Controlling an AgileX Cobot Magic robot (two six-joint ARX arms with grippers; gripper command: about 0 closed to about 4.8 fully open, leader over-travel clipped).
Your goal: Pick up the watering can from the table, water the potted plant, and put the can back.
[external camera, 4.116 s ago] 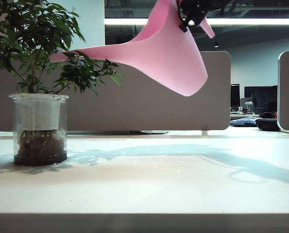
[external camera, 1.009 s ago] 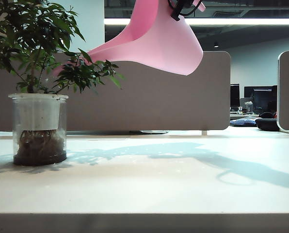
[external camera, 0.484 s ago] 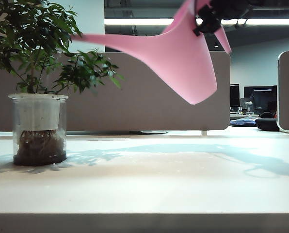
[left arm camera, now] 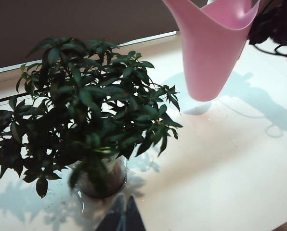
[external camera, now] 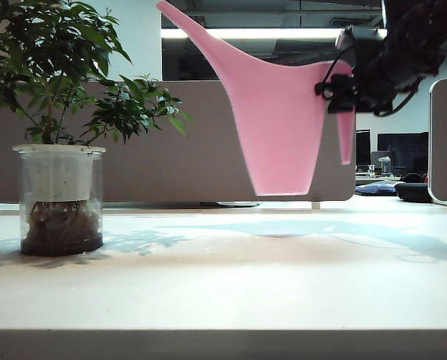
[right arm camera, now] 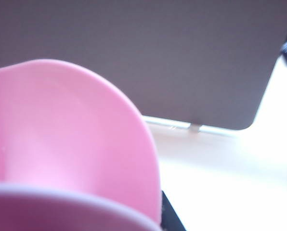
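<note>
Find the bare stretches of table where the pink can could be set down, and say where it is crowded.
Bare table lies from the potted plant rightward, under the watering can that the right claw holds aloft, and along the front edge. Crowded: the left end, where leaves overhang and the left claw waits.

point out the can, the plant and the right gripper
can [external camera: 280, 127], exterior view, on its body
plant [external camera: 55, 71], exterior view, on its leaves
right gripper [external camera: 343, 94], exterior view, at the can's handle

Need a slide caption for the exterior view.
Right pincer holds the watering can upright above the table, beside the potted plant.
</note>
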